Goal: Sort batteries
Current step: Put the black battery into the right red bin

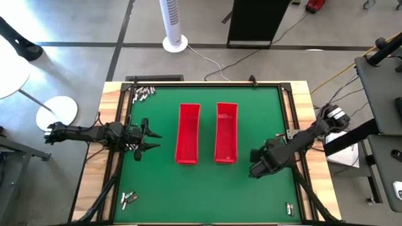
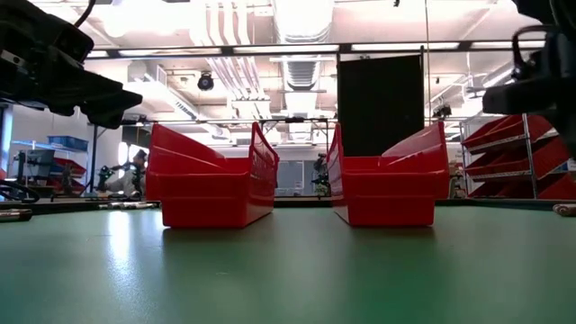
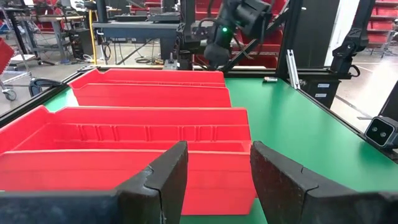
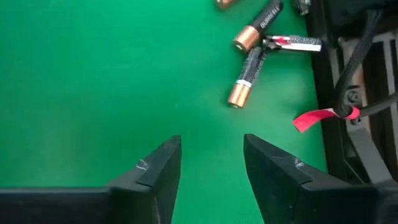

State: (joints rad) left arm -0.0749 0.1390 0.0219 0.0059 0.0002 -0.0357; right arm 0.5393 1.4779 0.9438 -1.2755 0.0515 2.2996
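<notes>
Both of my pincers hang over the green tabletop (image 1: 207,182) with nothing between their fingers. My right pincer (image 4: 211,171) stands with its two dark fingers (image 4: 158,168) parted over bare green mat, and just ahead of them lie small cylindrical batteries (image 4: 247,78) with black bodies and copper-coloured ends, together with a silvery one, loosely crossed and touching one another. They lie beside the dark frame rail at the tabletop's edge, where a short strip of red tape (image 4: 323,117) hangs from a cable. From above, this right pincer (image 1: 257,164) sits at the right side of the mat, near the right-hand long red plastic tray (image 1: 226,132).

More batteries lie in small silvery clusters well apart: one clump in the far left corner (image 1: 143,93), one in the near left corner (image 1: 129,199), and a single piece or two in the near right corner (image 1: 289,208).

My left pincer (image 3: 214,180) also has its fingers spread apart and grips nothing. It faces the long side of the left-hand red plastic tray (image 3: 124,143), with the second tray lying parallel behind it. Seen from above, the left pincer (image 1: 151,139) hovers at the left side of the mat, just beside that left tray (image 1: 188,134). The two trays lie side by side, apart, in the middle.
</notes>
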